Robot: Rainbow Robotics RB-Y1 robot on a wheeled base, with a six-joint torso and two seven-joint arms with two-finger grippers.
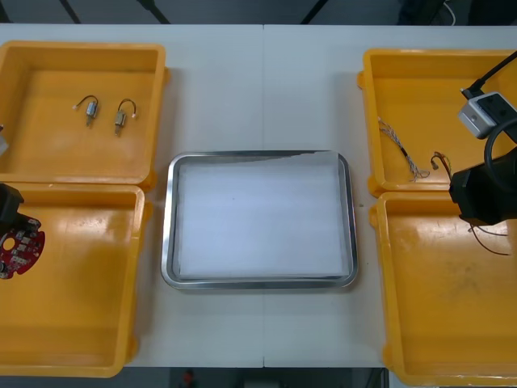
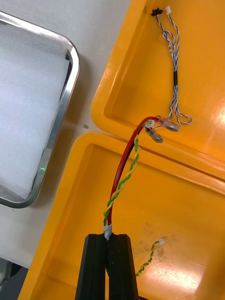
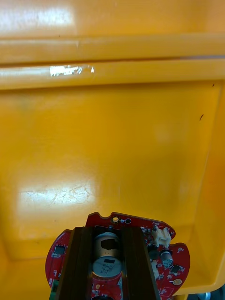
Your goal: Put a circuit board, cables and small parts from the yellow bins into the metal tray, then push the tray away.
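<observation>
My left gripper is shut on a round red circuit board over the near left yellow bin. From above, that gripper sits at the table's left edge with the board below it. My right gripper is shut on one end of a red and yellow cable; the cable arches up to the wall between the two right bins. In the front view this gripper hangs over the near right bin. The metal tray, white inside, lies between the bins.
Two small metal parts lie in the far left bin. A twisted blue and white cable lies in the far right bin. A thin loose wire rests on the near right bin's floor.
</observation>
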